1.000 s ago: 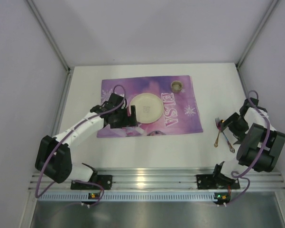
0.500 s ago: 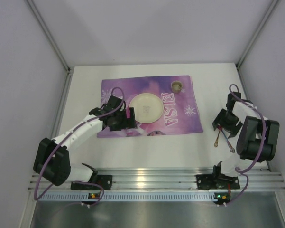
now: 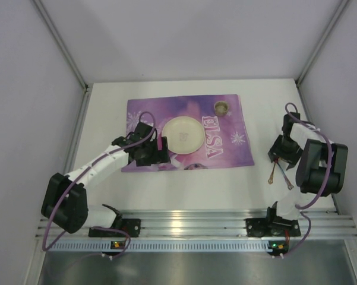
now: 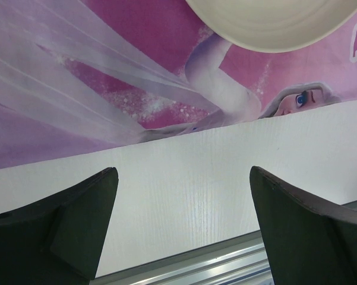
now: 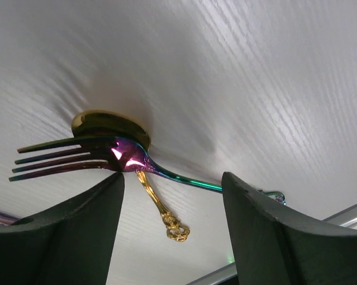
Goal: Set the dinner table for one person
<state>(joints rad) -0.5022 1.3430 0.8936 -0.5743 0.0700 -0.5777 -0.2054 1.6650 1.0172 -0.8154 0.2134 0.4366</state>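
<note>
The bench (image 3: 184, 190) was the big white matte top that carried everything, running from the arm bases at the near edge out to the far walls. It looked rigid, flat and fixed, with a fine wood-grain texture in the wrist views. It was nothing to lift, only a hard surface to place onto, and probably grippy enough that items would not skate.

A purple "ELSA" placemat (image 3: 226, 148) lay on it left of centre. A cream plate (image 3: 181, 133) sat on the mat, and a small cup (image 3: 221, 107) stood at the mat's far right corner.

Well to the right, on bare bench, 2 pieces of cutlery lay crossed. An iridescent fork (image 5: 125, 155) rested with its neck over the bowl of a gold spoon (image 5: 107, 124). Both looked thin, stiff, light and glossy, so likely slippery. Where they lay flat there was little edge to pinch. The best hold seemed to be the fork's neck, where the spoon bowl propped it off the surface.

The right end effector (image 5: 172, 178) hung just above that crossing, its 2 fingers spread and holding nothing. Whether the tips touched the bench could not be told.

The left end effector (image 4: 184, 178) was likewise released and empty. It sat low over the mat's near edge, just beside the plate.
</note>
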